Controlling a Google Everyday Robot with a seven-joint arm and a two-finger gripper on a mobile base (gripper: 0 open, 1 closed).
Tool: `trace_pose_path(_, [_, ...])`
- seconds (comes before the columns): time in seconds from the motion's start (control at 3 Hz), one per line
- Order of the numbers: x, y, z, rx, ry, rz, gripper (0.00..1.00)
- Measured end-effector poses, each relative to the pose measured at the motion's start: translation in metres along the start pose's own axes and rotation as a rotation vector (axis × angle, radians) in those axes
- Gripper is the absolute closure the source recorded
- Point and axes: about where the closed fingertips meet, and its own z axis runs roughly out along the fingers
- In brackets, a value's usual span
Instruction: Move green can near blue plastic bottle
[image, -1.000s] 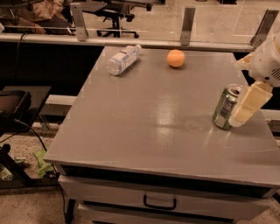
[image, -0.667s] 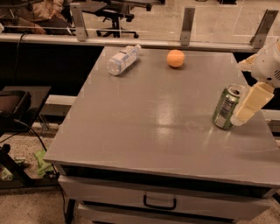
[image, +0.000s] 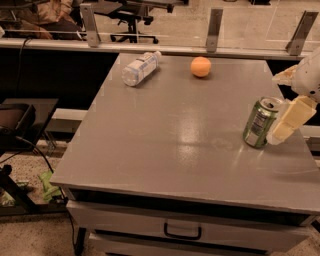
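Note:
The green can (image: 260, 122), with a silver top and a white label panel, stands slightly tilted near the table's right edge. The blue plastic bottle (image: 140, 67), clear with a white-and-blue label, lies on its side at the far left of the table. My gripper (image: 288, 100) is at the right edge, just right of the can. It is open. Its lower cream finger (image: 291, 120) is just right of the can, and the other finger (image: 285, 75) is above and behind the can. The can is far from the bottle.
An orange ball-like fruit (image: 200, 66) sits at the far middle of the grey table (image: 170, 145). A rail with metal posts (image: 214, 30) runs behind the table. A drawer handle (image: 182, 232) is below the front edge. Cables and dark equipment (image: 15, 125) lie on the left.

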Motion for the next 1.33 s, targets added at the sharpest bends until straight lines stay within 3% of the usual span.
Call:
trace_pose_path(0.67, [0.0001, 0.0012, 0.0109, -0.031, -0.024, 0.005, 0.00])
trace_pose_path(1.0, [-0.0009, 0.0003, 0.0143, -0.044, -0.031, 0.004, 0.15])
trace_pose_path(1.33, [-0.0019, -0.0009, 0.0141, -0.051, -0.033, 0.004, 0.38])
